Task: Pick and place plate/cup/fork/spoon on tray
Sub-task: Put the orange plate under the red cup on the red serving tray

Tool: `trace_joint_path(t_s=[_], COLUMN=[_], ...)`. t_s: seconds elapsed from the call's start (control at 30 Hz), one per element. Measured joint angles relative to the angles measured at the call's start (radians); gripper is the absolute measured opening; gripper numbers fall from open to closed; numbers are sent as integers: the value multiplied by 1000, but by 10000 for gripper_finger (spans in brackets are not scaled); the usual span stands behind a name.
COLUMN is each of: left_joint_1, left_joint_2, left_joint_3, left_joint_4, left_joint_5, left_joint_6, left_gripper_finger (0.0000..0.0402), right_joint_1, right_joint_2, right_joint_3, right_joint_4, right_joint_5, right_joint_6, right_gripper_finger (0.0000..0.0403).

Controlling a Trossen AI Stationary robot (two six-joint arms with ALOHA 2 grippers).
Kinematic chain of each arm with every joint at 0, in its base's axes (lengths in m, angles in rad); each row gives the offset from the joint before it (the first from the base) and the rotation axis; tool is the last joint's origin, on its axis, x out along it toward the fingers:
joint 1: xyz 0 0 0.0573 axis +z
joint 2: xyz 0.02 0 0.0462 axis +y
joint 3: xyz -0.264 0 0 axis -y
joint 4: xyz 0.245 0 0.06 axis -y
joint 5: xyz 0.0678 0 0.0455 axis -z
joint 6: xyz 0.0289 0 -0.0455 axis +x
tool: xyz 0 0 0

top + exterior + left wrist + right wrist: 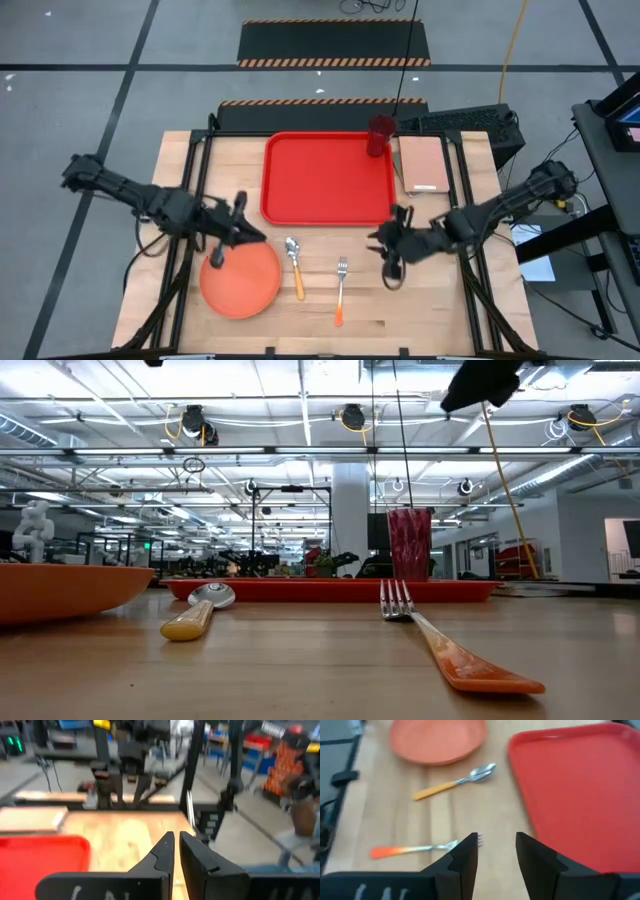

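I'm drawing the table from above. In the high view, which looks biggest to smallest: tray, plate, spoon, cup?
1. The tray
2. The plate
3. Spoon and cup: too unlike to rank. The spoon looks longer, the cup wider.

A tan-pink rectangular pad (424,163) is lying on the wooden table (440,310), near its far edge. Black-and-orange striped floor mats (333,44) are lying beyond the table.

Premises present as an industrial robotics lab or workshop: a wooden table (330,310) on a dark metal frame stands on grey concrete floor beside hazard-striped mats (335,44), under an open ceiling of pipes, conduit and strip lighting (300,420), with equipment racks (125,755) behind.
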Motion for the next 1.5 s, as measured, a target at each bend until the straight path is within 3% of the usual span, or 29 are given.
trace_joint_path(t_s=[0.17,0.43,0.77,1.03,1.5], left_joint_1=[-133,-321,-520,-568,-617], left_joint_2=[174,405,599,680,809], left_joint_3=[123,235,248,247,247], left_joint_4=[-202,-365,-399,-571,-535], left_joint_5=[-77,-73,-76,-115,-124], left_joint_6=[-107,-411,-656,-881,-952], left_gripper_finger=[32,32,33,37,199], right_joint_1=[93,188,157,90,70], right_joint_2=[-1,0,0,0,0], right_joint_3=[4,4,4,4,4], right_joint_4=[23,17,20,20,20], right_joint_5=[-76,-23,8,8,2], right_joint_6=[86,131,43,-34,-52], right_gripper_finger=[128,128,128,128,128])
